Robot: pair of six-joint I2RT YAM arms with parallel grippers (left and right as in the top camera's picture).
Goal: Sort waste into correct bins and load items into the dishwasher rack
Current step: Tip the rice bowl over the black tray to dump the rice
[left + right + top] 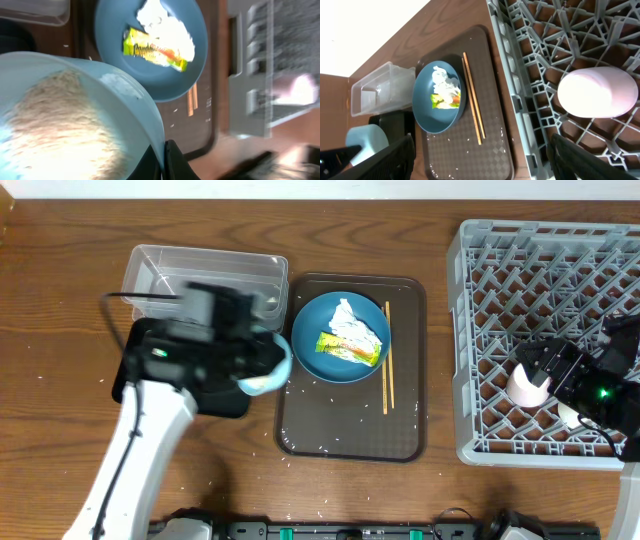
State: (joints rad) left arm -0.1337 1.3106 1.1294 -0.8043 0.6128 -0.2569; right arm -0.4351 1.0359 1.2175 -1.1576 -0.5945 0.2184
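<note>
Brown wood-grain tabletop [60, 310] fills the scene, with a strip of white wall [300, 188] along its far edge. A dark brown serving tray [300, 430] with rounded corners and a fine textured surface lies near the middle.

Left of the serving tray, at its far corner, stands a clear plastic tub [205, 275] with rounded corners. Nearer, a shallow black tray [228, 402] lies mostly hidden beneath the white left arm [140, 440], which reaches in from the near edge. The left gripper [262, 358] is clamped on the rim of a smooth light blue bowl [268, 372], held just at the serving tray's left edge. The bowl holds a mound of white rice [55, 125].

On the serving tray sits a round blue plate [325, 360] carrying a crumpled white tissue [357, 325] and a glossy yellow-green wrapper [350, 350]. Thin wooden chopsticks [388, 355] lie side by side just right of the plate. A few loose grains dot the tray.

Right of the serving tray stands a large grey lattice rack [540, 280]. A pale pink cup [527, 388] lies inside it. The right gripper [548, 372] hovers beside the cup with its black fingers [385, 160] spread wide.
</note>
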